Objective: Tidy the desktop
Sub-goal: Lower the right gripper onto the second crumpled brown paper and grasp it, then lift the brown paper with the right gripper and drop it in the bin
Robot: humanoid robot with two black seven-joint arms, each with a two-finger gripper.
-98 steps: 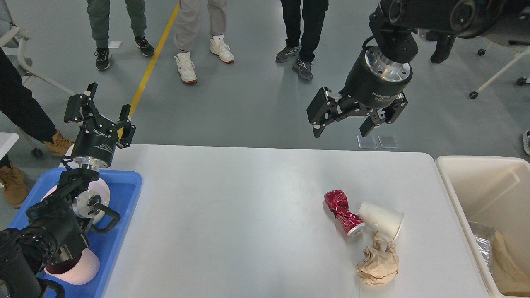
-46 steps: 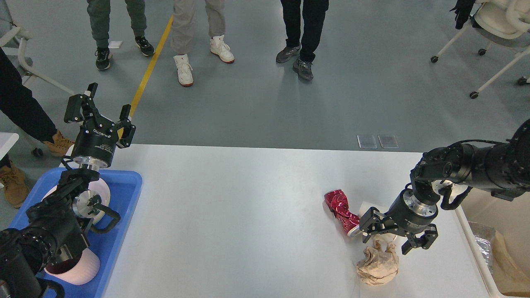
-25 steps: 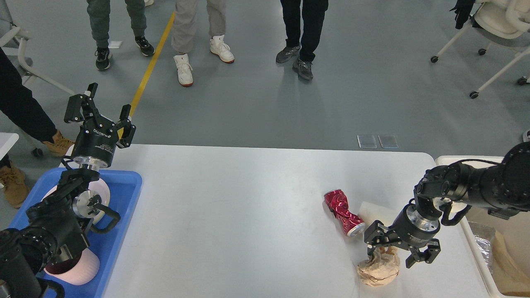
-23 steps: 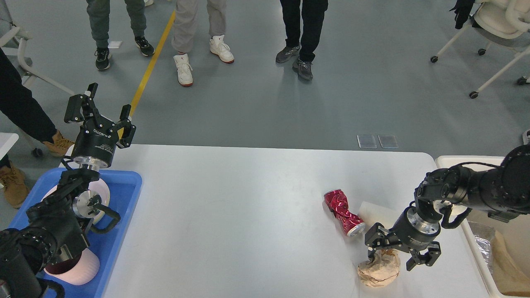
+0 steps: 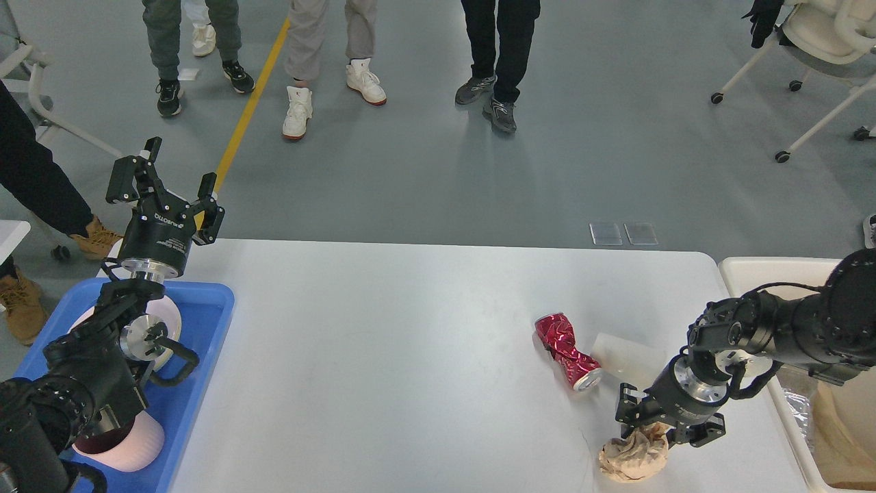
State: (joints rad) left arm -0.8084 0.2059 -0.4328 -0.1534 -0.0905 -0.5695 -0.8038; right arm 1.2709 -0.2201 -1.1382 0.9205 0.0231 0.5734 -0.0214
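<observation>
The white desktop point(image 5: 383, 356) holds three pieces of litter at its right end. A crushed red can point(image 5: 567, 349) lies beside a tipped white paper cup point(image 5: 626, 356). Nearer the front edge sits a crumpled brown paper ball point(image 5: 633, 460). My right gripper point(image 5: 662, 428) points down onto the top of that ball, its fingers drawn in against the paper. My left gripper point(image 5: 178, 166) is raised above the table's far left corner, open and holding nothing.
A blue tray point(image 5: 202, 322) at the left holds a pink cup point(image 5: 126, 441) and a white dish point(image 5: 171, 318), partly behind my left arm. A cream bin point(image 5: 742, 274) stands past the right edge. Several people stand beyond the table; a wheeled chair point(image 5: 821, 41) is far right.
My right arm came down from high above the table to the paper ball, and its fingers closed in on the ball, nudging it slightly right and forward. The left arm stayed still.
</observation>
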